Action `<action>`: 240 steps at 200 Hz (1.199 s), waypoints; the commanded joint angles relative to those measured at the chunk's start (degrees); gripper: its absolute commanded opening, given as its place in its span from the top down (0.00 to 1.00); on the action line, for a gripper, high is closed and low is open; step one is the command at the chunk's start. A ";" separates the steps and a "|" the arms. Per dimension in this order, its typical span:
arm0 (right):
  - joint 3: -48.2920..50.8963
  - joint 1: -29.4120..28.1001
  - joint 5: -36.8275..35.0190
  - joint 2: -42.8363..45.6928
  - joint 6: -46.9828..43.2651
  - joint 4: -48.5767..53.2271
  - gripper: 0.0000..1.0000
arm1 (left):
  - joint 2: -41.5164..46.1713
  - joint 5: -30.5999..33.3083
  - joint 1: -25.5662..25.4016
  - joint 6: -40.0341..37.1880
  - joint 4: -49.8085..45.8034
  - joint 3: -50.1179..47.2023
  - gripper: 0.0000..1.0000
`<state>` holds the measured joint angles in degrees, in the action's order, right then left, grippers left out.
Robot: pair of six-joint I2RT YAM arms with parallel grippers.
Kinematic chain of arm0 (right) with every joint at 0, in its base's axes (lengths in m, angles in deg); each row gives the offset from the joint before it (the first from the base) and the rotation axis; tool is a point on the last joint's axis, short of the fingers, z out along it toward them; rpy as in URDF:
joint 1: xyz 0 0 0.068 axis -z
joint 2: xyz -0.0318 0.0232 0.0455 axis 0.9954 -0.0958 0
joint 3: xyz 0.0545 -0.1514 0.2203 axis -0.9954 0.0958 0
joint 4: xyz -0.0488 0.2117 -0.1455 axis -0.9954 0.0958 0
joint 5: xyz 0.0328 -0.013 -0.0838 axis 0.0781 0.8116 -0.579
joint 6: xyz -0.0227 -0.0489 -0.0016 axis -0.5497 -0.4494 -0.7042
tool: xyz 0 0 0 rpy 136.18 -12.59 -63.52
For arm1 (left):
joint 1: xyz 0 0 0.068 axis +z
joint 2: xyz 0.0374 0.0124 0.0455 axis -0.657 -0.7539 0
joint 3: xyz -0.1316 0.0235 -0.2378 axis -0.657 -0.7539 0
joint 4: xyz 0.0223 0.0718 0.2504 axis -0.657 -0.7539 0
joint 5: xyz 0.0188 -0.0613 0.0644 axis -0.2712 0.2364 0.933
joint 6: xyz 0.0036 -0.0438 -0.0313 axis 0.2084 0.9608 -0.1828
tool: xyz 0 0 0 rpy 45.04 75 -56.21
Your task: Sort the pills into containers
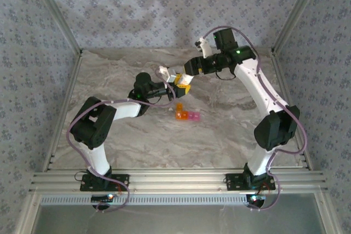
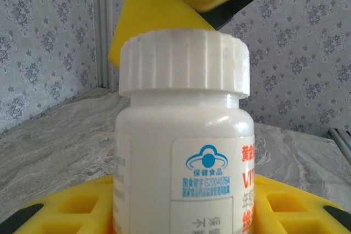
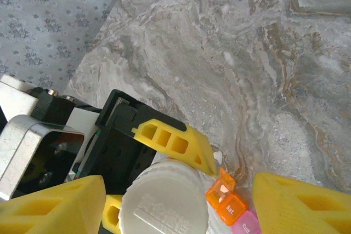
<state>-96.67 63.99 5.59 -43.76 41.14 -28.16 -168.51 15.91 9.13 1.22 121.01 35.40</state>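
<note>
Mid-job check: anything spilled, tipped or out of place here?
Nothing spilled or damaged. The bottle stands upright in the left gripper, cap on. One orange compartment of the containers stands open.

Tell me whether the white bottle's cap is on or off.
On. The ribbed white cap sits squarely over the neck of the bottle, with no gap showing between them.

Pale grey-blue floral-patterned wallpaper (image 1: 164,9) covers the walls on three sides; a grey-beige marbled tabletop (image 1: 219,141) lies below, edged by silver aluminium frame rails (image 1: 181,180), in soft, even light
</note>
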 commanded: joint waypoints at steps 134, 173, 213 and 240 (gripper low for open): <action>0.83 -1.53 -2.47 -0.69 4.26 -0.71 0.53 | 2.82 -1.20 0.02 -0.78 1.94 1.86 1.00; 3.07 -3.38 -9.41 -1.01 15.89 -1.65 0.55 | 2.78 -1.10 0.00 -0.62 1.97 1.88 1.00; 9.98 -5.55 -12.73 2.82 26.81 -9.61 0.54 | 3.17 -0.93 -0.02 -0.94 1.73 1.51 1.00; 7.07 -4.75 -12.37 3.61 26.23 -8.56 0.52 | 3.52 -0.89 -0.05 -1.39 1.18 1.24 1.00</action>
<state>-88.58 59.77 -5.78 -41.27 63.91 -37.58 -168.51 16.17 9.50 1.22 116.03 35.21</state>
